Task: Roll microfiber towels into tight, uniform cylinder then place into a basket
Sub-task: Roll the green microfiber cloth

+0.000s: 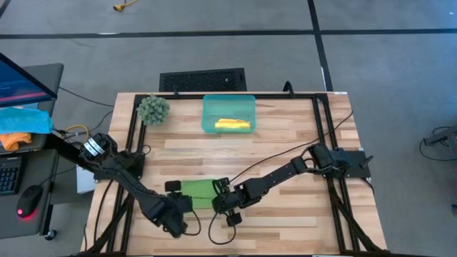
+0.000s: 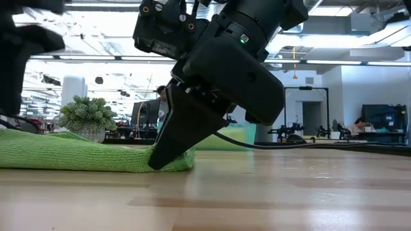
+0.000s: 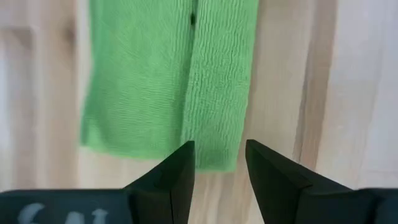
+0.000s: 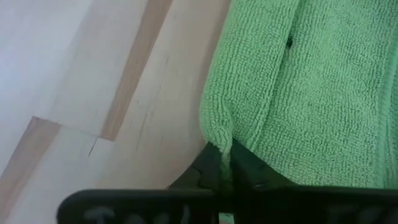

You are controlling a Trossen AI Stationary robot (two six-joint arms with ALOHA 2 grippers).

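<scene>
Green towel (image 1: 196, 193) flat near the front edge of the wooden table (image 1: 285, 143), pinched at one end.
Right gripper (image 4: 225, 163) closed tight on a fold at the towel's right edge, fingertips down on the wood. Left gripper (image 3: 219, 163) just above the towel's other end, jaws narrowly apart, holding nothing. Yellow towel (image 1: 232, 125) rolled inside the teal basket (image 1: 208, 107) near the back edge; fuzzy plant (image 1: 153, 109) beside the basket, toward the back left corner.
</scene>
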